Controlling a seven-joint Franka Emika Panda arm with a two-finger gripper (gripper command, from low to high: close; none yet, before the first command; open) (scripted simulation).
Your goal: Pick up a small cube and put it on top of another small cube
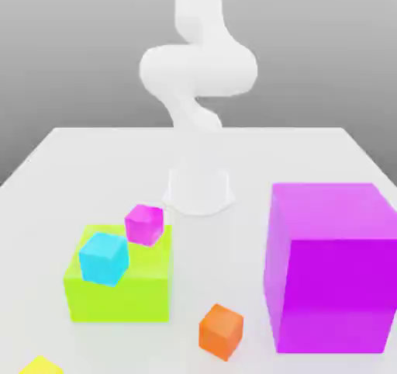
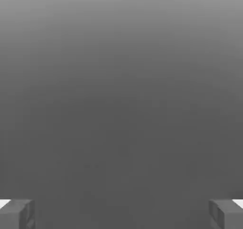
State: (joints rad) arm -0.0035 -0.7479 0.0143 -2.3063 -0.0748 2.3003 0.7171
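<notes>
White table (image 1: 77, 163): orange cube (image 1: 221, 331) near yellow cube (image 1: 40, 366) (apart).

- The arm (image 1: 198, 70) is smooth, white and softly matt, like moulded plastic, with gentle shading and no sharp highlights.
- The bench (image 1: 93, 171) is a plain, pale, matt sheet, without grain or texture.
- The small orange cube (image 1: 221, 331) looks like flat, smooth plastic, evenly coloured and unmarked.
- The yellow cube (image 1: 40, 366) has the same flat, smooth look.
- The lime-green block (image 1: 139, 287), the cyan cube (image 1: 102, 257) and the small magenta cube (image 1: 144, 224) are saturated, smooth and matt.
- The big magenta block (image 1: 333, 271) is smooth, with a slight sheen on its upper face.
- The gripper (image 2: 121, 213) has dull grey fingers (image 2: 19, 214), matt, like unpolished metal or hard plastic.
</notes>
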